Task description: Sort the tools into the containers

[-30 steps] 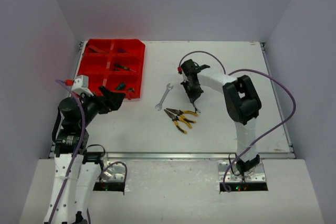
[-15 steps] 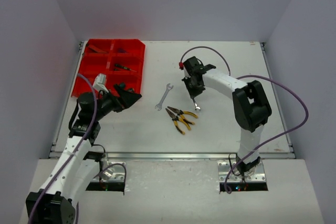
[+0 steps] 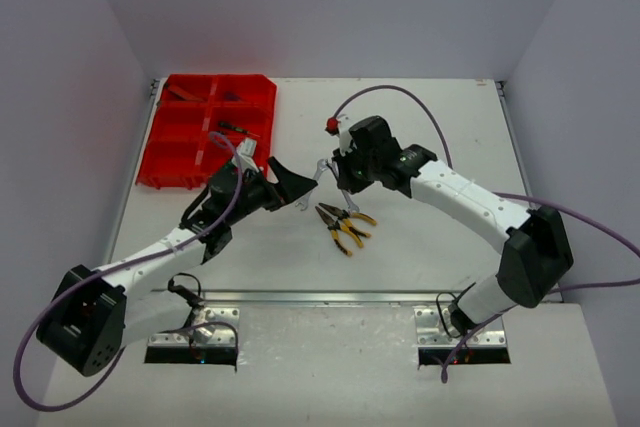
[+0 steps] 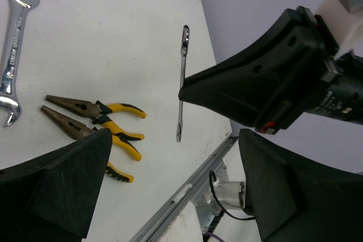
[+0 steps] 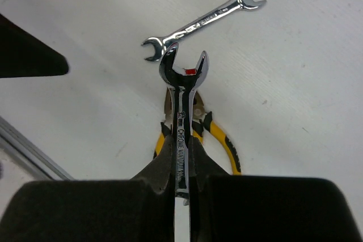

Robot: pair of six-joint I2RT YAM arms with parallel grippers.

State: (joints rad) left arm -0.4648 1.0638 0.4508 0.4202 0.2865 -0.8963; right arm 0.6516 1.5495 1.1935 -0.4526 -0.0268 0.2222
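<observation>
A few tools lay in the red tray; one wrench and yellow pliers lay unsorted on the table. My right gripper pinched another wrench above them; my left gripper gaped wide, empty.

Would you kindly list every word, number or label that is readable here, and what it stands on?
"CHROME VANADIUM", after what looks like "12mm": shaft of the held wrench in the right gripper.
Stamping on the loose wrench: too small to read.
Faint print on that gripper's housing, left wrist view: blurred.
</observation>
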